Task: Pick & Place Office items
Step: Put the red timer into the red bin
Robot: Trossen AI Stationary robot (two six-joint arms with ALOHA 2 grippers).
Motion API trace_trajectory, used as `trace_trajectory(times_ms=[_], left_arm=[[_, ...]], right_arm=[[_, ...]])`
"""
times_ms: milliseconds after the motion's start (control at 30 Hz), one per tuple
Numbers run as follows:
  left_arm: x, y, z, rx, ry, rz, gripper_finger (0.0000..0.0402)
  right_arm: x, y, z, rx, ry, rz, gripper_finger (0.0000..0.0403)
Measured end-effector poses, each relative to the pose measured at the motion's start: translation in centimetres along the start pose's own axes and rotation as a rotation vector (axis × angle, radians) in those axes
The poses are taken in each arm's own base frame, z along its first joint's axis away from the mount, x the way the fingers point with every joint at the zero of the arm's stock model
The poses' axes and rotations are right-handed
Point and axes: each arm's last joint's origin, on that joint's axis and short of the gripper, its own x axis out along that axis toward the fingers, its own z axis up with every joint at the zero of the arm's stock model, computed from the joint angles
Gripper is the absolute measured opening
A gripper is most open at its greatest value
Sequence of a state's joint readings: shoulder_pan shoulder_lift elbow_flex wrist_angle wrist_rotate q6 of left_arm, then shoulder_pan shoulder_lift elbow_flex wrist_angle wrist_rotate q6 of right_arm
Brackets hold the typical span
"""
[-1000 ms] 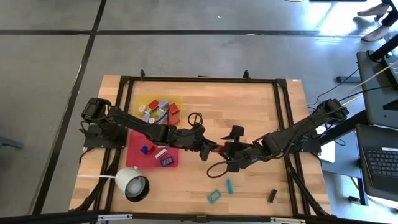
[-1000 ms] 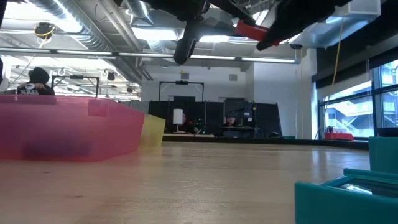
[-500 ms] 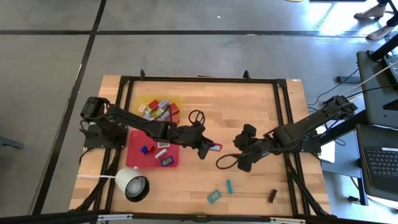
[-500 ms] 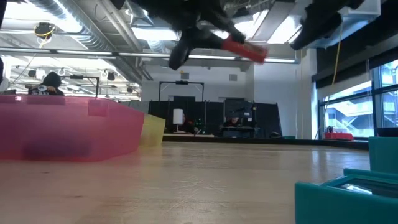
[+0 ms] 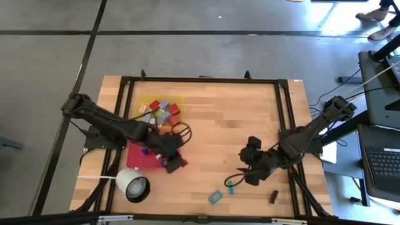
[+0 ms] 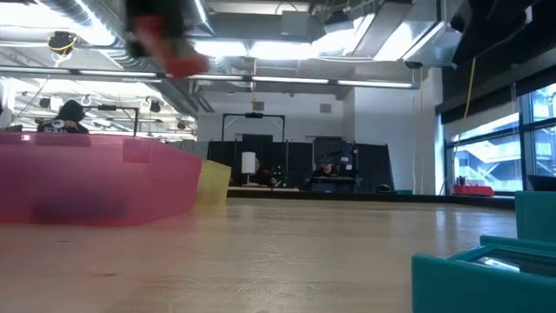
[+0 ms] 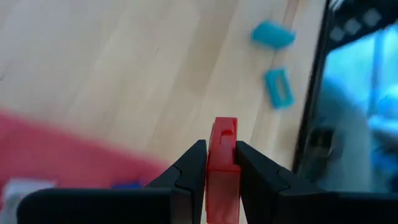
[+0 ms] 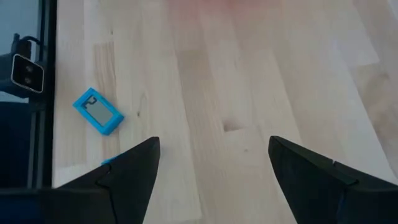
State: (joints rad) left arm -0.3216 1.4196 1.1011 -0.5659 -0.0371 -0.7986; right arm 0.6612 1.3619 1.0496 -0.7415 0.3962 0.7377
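My left gripper [image 5: 173, 164] hovers over the red tray's [image 5: 136, 150] right near corner, shut on a small red piece [image 7: 222, 163]. In the low view that piece [image 6: 178, 61] shows blurred, high above the table. My right gripper [image 5: 245, 179] is open above bare wood right of centre. A teal frame-shaped piece [image 8: 97, 111] lies ahead of its fingers, and a teal stick [image 5: 230, 186] lies close by. The teal frame [image 5: 215, 197] rests flat near the near edge. Several small pieces lie in the yellow tray [image 5: 160, 102] and a few in the red tray. My left gripper pinches the red piece between its two fingers [image 7: 189, 165], which sit on the piece's two flat sides [image 7: 222, 134]. The piece's end sticks out past the fingertips. It is lifted clear, with the tray's edge and the table below it.
A white cup-like thing [image 5: 133, 184] with a cord stands near the table's near left corner. A black piece [image 5: 274, 197] lies near the near right corner. A black frame [image 5: 282, 125] borders the table. Bare wood lies between the arms.
The two grippers were together at the table's centre. The left gripper has since carried the red piece toward the table's left, ending over the red tray. The right gripper has drawn back toward the near right, toward the teal pieces.
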Motion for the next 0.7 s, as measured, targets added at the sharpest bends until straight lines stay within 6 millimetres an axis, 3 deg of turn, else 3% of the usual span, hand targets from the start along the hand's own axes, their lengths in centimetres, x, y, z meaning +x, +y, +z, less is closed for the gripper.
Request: trace_trajectory(times_ms=[100, 267, 700], left_arm=[[-1.2, 0.3, -1.9, 0.041, 0.042, 0.139, 0.0072], [-1.1, 1.1, -3.4, -0.027, -0.002, 0.394, 0.0072], [2.5, 1.7, -4.4, 0.018, 0.104, 0.537, 0.0072]], right_arm=[[0.2, 0.4, -0.3, 0.011, 0.003, -0.007, 0.0302], [0.6, 1.1, -0.9, 0.055, 0.023, -0.005, 0.0302], [4.7, 3.8, -3.6, 0.195, 0.093, -0.108, 0.0302]])
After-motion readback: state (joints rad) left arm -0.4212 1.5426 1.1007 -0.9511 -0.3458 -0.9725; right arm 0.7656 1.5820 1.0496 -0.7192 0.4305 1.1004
